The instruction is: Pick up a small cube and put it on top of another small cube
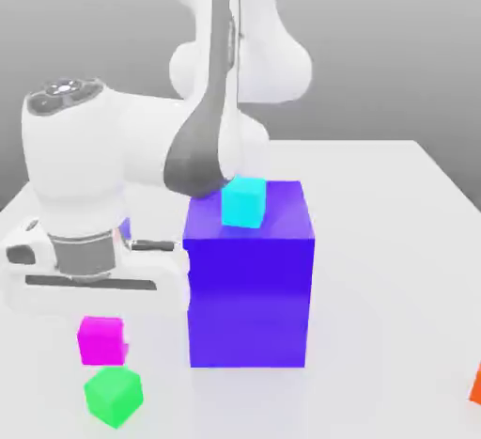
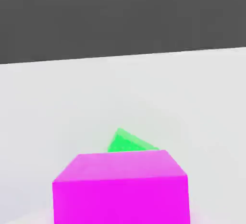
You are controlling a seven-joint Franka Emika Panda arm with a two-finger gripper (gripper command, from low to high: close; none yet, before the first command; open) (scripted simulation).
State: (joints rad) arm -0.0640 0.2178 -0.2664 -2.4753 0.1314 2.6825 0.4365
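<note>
Where the worktop (image 1: 390, 287) comes nearest in the exterior view, the bright green cube (image 1: 114, 396) sits toward the exterior view's left, turned so that one corner faces forward. Also near the front, an orange cube (image 1: 477, 386) is cut off by the edge at the exterior view's right.

Just behind the green cube comes the magenta cube (image 1: 101, 341), directly below the hand (image 1: 101, 317). It is small, evenly bright magenta, with flat faces and straight edges, and looks upright and square to the exterior view. The hand is closed on it, its jaws drawn in as far as the cube lets them. Whether its underside touches the worktop I cannot tell. In the hand view it looms large, a paler top face meeting a stronger pink side, and partly covers the green cube, of which a corner and a lighter edge show beyond.

Farther back stands the big blue-violet block (image 1: 249, 301), upright and much larger than the cubes. On its top rests the small cyan cube (image 1: 243, 203). Past the hand's upper edge peeks a bit of something violet (image 1: 124, 228), mostly hidden.
</note>
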